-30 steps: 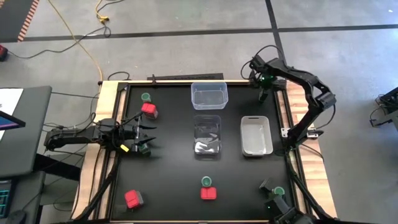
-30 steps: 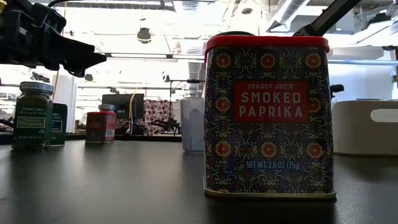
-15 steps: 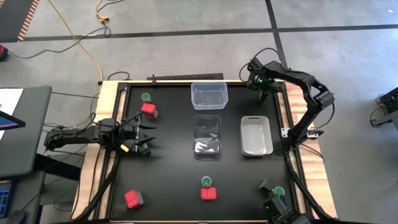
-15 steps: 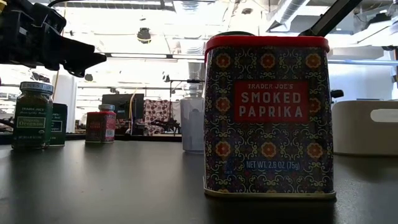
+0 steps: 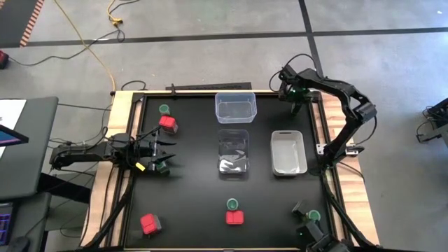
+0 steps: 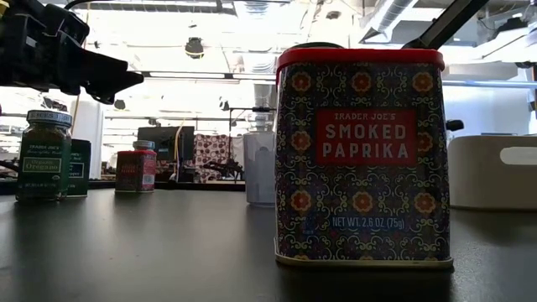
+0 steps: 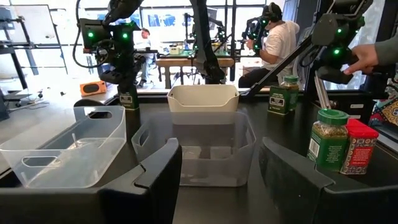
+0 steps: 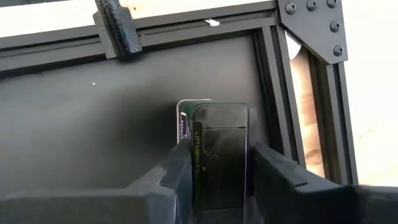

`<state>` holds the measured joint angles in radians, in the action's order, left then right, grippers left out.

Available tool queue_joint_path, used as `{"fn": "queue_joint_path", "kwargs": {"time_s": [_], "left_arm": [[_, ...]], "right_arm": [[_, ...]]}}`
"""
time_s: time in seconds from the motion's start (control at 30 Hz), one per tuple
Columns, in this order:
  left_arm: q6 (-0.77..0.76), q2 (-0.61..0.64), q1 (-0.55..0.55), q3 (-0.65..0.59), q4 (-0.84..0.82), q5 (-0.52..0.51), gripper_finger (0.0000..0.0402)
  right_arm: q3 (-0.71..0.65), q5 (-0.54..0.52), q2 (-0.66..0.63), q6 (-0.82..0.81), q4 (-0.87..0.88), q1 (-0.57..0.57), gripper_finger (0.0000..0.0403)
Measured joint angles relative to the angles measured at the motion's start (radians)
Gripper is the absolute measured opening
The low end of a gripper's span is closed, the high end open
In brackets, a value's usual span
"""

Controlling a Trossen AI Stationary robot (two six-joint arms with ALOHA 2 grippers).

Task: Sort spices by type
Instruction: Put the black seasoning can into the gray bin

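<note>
**Spices: right grasp is at the counter's far corner, slip risk**

The dark grey-black blocky spice tin (image 8: 214,146) stands upright on the black counter (image 5: 196,203) in its far right corner, next to the frame rail. Your right end effector (image 8: 214,155) straddles it, fingers on both flanks; from here it reads as clamped on the tin, still on the counter.

Risks as I see them:
- The grip looks high on the tin. It could pivot or drop on lift.
- The rail is just beside it, so any sideways drift may clip the frame.
- Three tubs are near: a clear plastic tub (image 5: 236,107), a second clear tub (image 5: 233,153) and a white tub (image 5: 288,152). None holds spices, so choose one for this kind and stick to it.

Left end effector (image 7: 217,177) hangs part open, empty, above a green-lidded round jar (image 5: 162,166).
</note>
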<state>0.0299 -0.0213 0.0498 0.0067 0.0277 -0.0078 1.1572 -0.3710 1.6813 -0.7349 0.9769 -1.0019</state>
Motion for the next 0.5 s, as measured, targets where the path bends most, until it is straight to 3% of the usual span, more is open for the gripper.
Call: {"fn": "queue_joint_path", "kwargs": {"time_s": [0.27, 0.5], "left_arm": [[0.000, 0.000, 0.000, 0.000, 0.000, 0.000, 0.0203], [0.000, 0.000, 0.000, 0.000, 0.000, 0.000, 0.0203]], "right_arm": [[-0.001, 0.013, -0.049, 0.071, 0.011, 0.000, 0.0150], [-0.001, 0.020, -0.221, 0.195, 0.013, 0.034, 0.0156]]}}
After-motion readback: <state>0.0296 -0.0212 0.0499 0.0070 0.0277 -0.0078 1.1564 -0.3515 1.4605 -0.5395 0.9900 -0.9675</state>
